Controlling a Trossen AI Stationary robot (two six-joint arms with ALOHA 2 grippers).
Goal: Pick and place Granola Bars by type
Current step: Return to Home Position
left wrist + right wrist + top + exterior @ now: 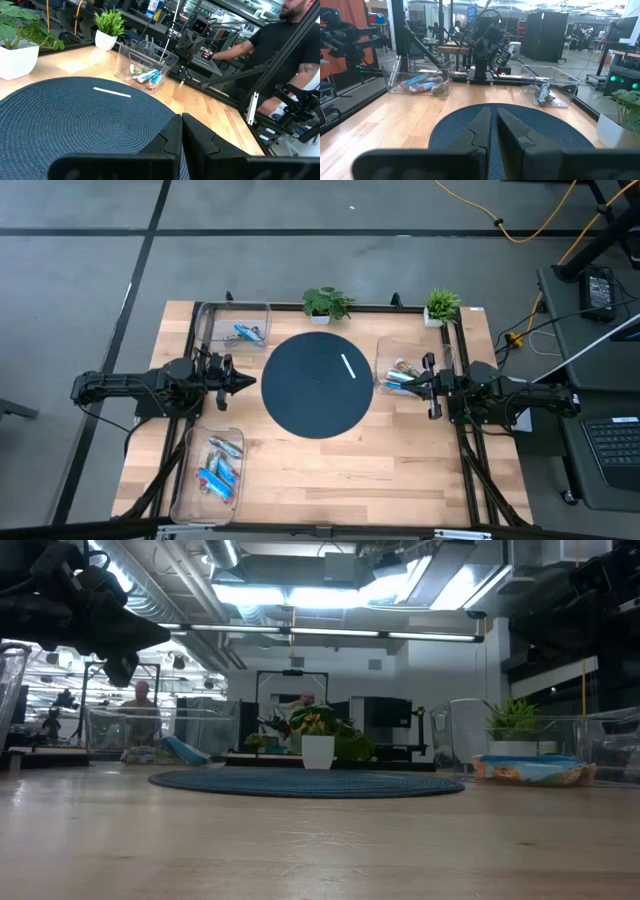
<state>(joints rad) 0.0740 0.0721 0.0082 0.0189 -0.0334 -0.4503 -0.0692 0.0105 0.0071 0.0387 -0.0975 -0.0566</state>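
Observation:
The granola bars lie in three clear bins: a few in the far-left bin, several in the near-left bin, and a few in the right bin. Between the bins lies a round dark woven mat with a thin white stick-like mark on it. My left gripper hovers level at the mat's left edge, shut and holding nothing. My right gripper hovers level over the right bin's near part, pointing at the mat, its fingers together and holding nothing.
Two small potted plants stand at the table's far edge. A black frame rail runs along the table's sides. A person stands beyond the table's right side in the left wrist view. Bare wood lies near the front edge.

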